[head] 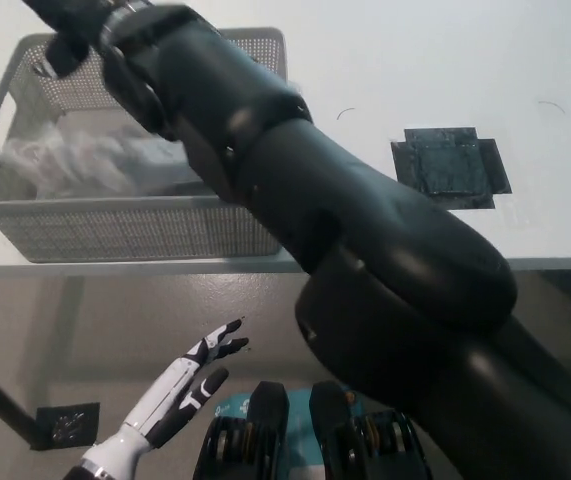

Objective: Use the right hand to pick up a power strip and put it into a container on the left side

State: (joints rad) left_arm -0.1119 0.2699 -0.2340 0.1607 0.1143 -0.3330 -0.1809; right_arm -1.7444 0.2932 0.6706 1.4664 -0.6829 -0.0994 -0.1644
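Reaching Over the Basket

Head view: the black right arm (295,190) spans the grey mesh basket (135,235) on the white table (415,80). The right hand (60,35) sits at the top left edge; finger state cannot be told. A blurred white power strip (75,160) lies inside the basket. The left hand (180,385) rests low, fingers apart, empty.

A grey mesh basket (25,225) sits on a white table (445,60). The black right arm (295,190) stretches across the basket's right half, blocking entry from that side. A blurred white bundle (75,160) fills the basket's floor. Right of the basket, bare tabletop lies open up to a dark square patch (450,165).
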